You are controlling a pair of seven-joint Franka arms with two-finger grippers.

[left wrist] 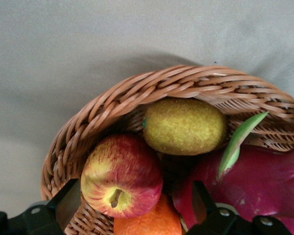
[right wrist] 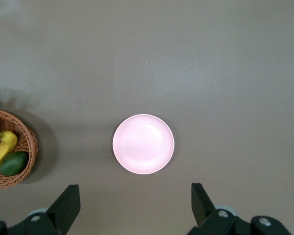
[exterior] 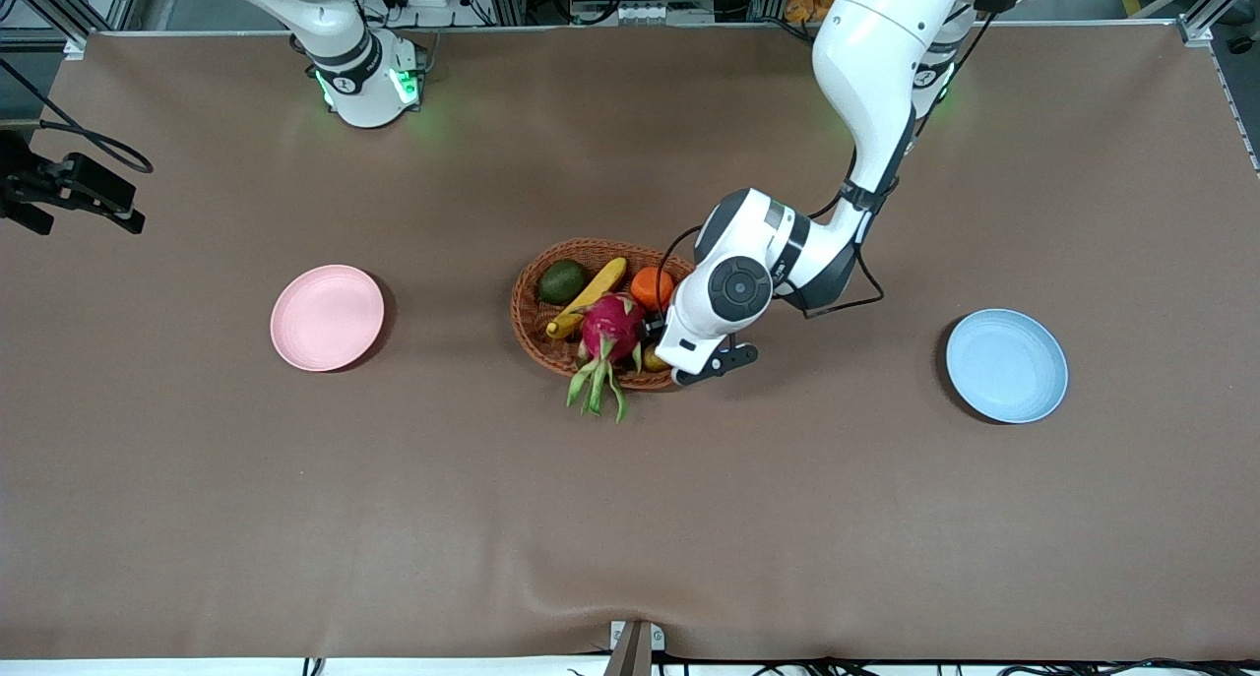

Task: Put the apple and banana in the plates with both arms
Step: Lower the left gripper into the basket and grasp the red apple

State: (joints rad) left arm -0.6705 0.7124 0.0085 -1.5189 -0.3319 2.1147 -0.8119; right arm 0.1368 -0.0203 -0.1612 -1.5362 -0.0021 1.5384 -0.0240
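Two open hands, fruit not yet lifted

Both plates sit bare on the brown table (exterior: 630,519): the pink plate (exterior: 327,317) toward the right arm's end, the blue plate (exterior: 1006,365) toward the left arm's end, with the wicker basket (exterior: 532,324) between them. All the fruit lies in the basket. The banana (exterior: 589,295) rests across it, between the avocado (exterior: 562,281) and the dragon fruit (exterior: 611,328), whose green leaves spill over the basket's rim nearest the front camera. The orange (exterior: 651,287) lies beside the banana.

The left arm reaches down to the basket's end, and its left hand (left wrist: 137,210) hangs low over the apple (left wrist: 121,175) with fingers spread wide, one on each side of it, not touching it that I can see. The apple lies against the basket wall, touching a yellow-green kiwi (left wrist: 184,126) and the orange.

The right hand (right wrist: 135,208) waits high above the pink plate, fingers open and holding nothing; only it and its arm's base show from the front.
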